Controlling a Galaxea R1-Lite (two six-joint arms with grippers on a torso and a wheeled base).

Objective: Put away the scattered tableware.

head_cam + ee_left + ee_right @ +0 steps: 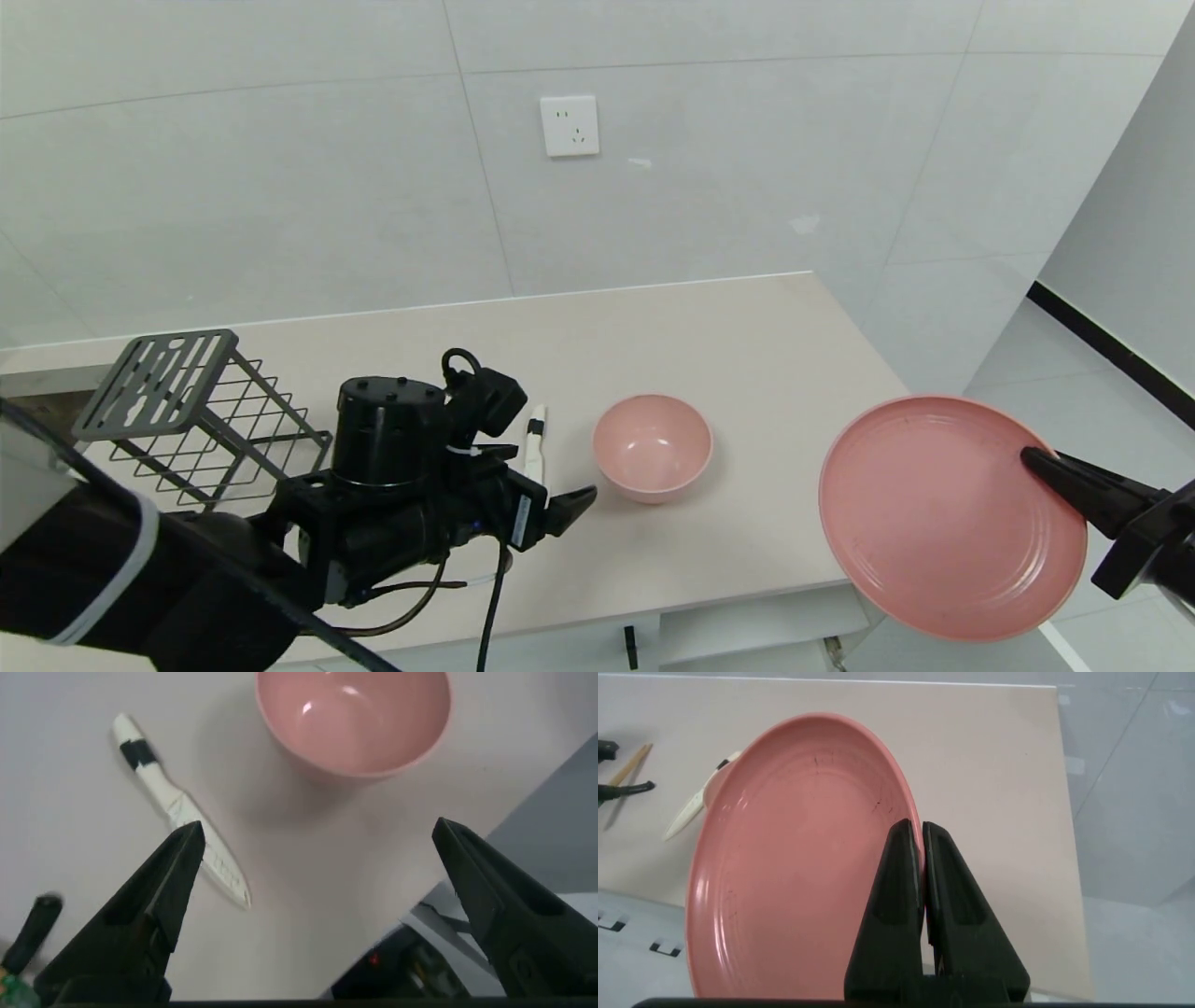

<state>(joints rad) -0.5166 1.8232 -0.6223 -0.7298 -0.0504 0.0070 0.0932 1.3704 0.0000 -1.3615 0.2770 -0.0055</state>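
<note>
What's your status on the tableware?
Right gripper shut on plate, held up. Left gripper open over counter, near knife and bowl. Nothing blocking.

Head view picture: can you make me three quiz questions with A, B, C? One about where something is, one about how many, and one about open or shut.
1. Where is the pink bowl? A. on the floor B. in a hand C. on the table
2. How many pink dishes are there? A. one B. two C. four
3. The left hand is: A. open B. shut on a cup C. shut on the bowl
Answers: 1 C, it stands on the tabletop; 2 B, the bowl and the plate that the right hand grips; 3 A, its jaws stand wide apart, gripping nothing.
</note>
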